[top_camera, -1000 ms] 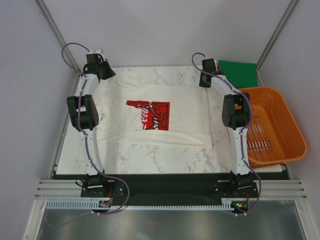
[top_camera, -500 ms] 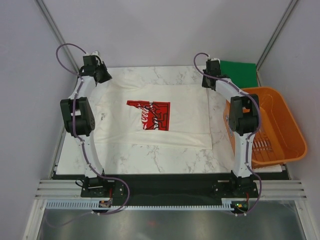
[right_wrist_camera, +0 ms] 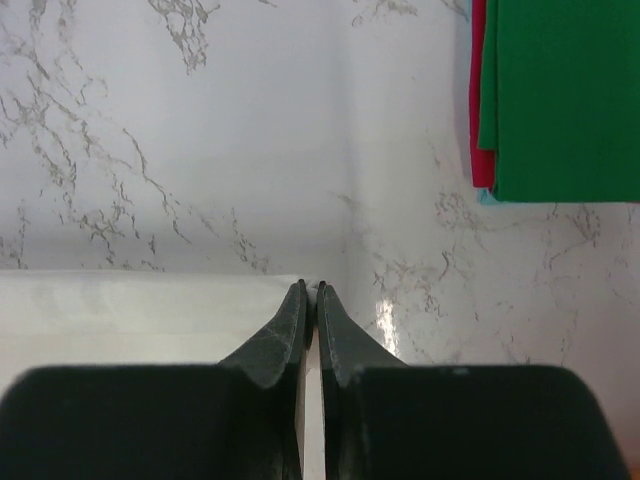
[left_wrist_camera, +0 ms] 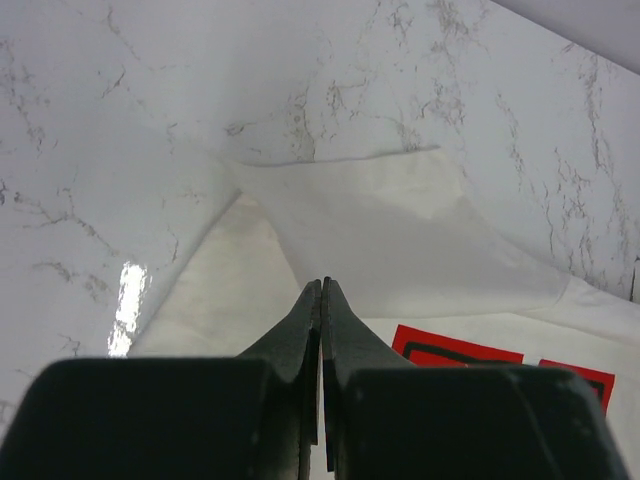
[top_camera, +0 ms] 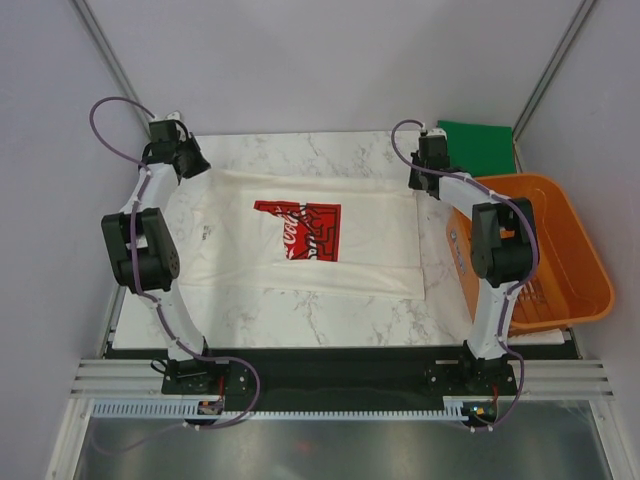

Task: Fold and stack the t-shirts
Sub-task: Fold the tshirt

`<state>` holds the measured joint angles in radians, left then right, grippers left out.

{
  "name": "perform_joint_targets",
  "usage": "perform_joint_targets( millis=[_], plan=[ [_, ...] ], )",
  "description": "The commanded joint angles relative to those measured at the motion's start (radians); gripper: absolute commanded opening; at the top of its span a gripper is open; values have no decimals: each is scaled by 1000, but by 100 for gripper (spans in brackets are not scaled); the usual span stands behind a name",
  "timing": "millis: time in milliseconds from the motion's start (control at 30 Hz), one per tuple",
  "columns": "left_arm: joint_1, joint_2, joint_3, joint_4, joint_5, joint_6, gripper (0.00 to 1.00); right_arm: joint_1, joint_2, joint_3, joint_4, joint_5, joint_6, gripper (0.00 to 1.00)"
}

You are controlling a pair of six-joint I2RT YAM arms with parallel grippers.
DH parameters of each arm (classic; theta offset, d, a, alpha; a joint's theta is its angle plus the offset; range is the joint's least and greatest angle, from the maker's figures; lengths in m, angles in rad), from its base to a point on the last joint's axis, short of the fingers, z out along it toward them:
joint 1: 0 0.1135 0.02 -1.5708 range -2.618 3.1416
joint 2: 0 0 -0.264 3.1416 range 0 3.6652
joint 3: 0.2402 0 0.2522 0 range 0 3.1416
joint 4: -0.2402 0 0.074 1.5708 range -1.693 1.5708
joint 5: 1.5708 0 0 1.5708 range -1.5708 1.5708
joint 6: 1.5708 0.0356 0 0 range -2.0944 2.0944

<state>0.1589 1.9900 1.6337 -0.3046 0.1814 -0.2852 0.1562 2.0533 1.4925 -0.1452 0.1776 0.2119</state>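
Step in hand: we judge this to be the start of the 1st fold, with the 2 far corners of the white t-shirt (top_camera: 370, 245) taken up.
White t-shirt: it lies spread flat in the middle of the table (top_camera: 300, 312), between our 2 arms, with the red print (top_camera: 297, 231) facing up. The left wrist view shows the cloth tented up toward the jaws.
Left gripper (top_camera: 198, 166): at the far-left corner, jaws pressed together with white cloth pinched between them.
Right gripper (top_camera: 419, 183): at the far-right corner, jaws nearly together. They appear to nip the very tip of the cloth.
Green t-shirt (top_camera: 477, 146): folded square at the far-right corner of the table, behind the orange basket (top_camera: 585, 245) and well apart from the white one. The right wrist view shows a red layer and a pale blue edge beneath it.
Doing it well: we should raise both corners together, level with each other, and hold the far edge taut between them. We then carry it toward the near hem so the crease runs straight across, and let go only once the edges lie matched.
Risk: the right bite looks thin. If it slips, we get a skewed fold.
Left to do: every fold of the white tee, then stacking it on the green one.
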Motion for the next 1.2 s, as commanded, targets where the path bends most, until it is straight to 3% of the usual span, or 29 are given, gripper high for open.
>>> perform_joint_targets(
  millis=[0, 367, 533, 567, 600, 667, 733, 767, 867, 1167],
  plan=[
    [10, -95, -57, 25, -33, -2, 2, -6, -105, -54, 61, -1, 11, 0],
    [10, -249, -258, 24, -92, -12, 2, -4, -274, -273, 88, -26, 52, 0],
    [10, -269, -290, 22, -2, -66, 3, -6, -274, -311, 91, -64, 66, 0],
    [10, -263, -291, 22, 22, -75, 7, -4, -272, -314, 91, -73, 66, 0],
    [10, -257, -290, 22, 62, -78, 20, -6, -271, -316, 91, -78, 66, 0],
    [8, -219, -273, 27, 79, -72, 33, -4, -268, -311, 90, -92, 70, 0],
    [11, -171, -240, 28, 93, -72, 39, -3, -265, -310, 90, -95, 75, 0],
    [11, -133, -230, 27, 131, -66, 46, -1, -263, -308, 90, -98, 75, 0],
    [8, -134, -244, 27, 168, -72, 47, -1, -243, -290, 72, -109, 72, 0],
    [2, -235, -363, -62, -26, -135, 48, 0, -131, -123, -30, -50, 99, 0]
  ],
)
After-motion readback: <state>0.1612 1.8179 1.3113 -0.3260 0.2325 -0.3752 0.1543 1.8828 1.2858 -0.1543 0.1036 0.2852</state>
